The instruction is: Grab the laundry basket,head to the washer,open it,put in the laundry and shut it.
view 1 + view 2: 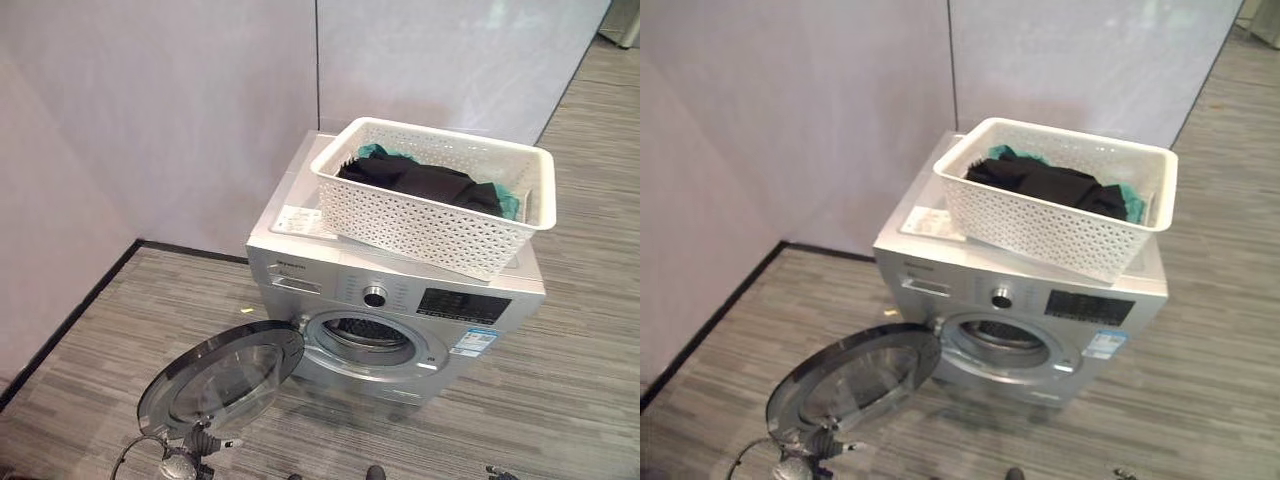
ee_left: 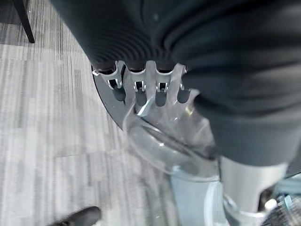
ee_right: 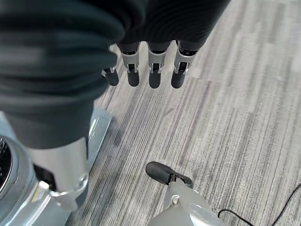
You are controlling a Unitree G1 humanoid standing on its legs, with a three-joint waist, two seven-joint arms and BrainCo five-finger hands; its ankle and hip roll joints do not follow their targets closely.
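Two steps look done to you: the laundry basket (image 1: 440,195) sits on top of the washer (image 1: 400,300), parked there to free both hands, and the door (image 1: 225,378) hangs wide open. Your left hand (image 2: 141,87) rests straight-fingered against the door glass, holding nothing; your right hand (image 3: 150,70) hangs relaxed and empty over the floor (image 3: 225,117), while the dark laundry (image 1: 420,182) waits in the basket.

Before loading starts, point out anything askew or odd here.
The white basket sits crooked on the washer, its right end overhanging the top's edge. The door hangs wide open, as loading needs. Nothing is spilled.
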